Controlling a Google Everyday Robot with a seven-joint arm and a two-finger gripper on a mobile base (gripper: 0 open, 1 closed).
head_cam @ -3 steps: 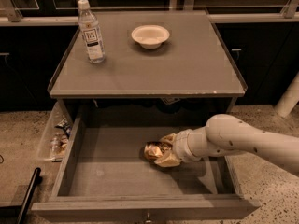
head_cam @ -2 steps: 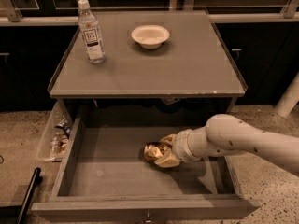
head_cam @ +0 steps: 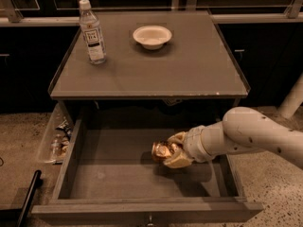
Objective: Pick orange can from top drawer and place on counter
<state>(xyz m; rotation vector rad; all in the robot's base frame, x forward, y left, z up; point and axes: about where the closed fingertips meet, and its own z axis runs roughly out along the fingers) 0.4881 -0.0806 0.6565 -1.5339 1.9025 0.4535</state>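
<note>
Clenched on orange can [head_cam: 160,151] w/ gripper [head_cam: 173,151], low inside top drawer [head_cam: 118,174], right of centre. Should pull back & up to clear counter [head_cam: 156,74] lip overhead, then set down on bare area, away from bottle [head_cam: 92,32] & bowl [head_cam: 152,36]. Keep squeeze steady: dented body, prob. slippery. Vs 1 s ago: gripper has closed and risen a little.

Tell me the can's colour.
The orange can is shiny gold-orange, camera view; the gripper holds it inside the top drawer.
</note>
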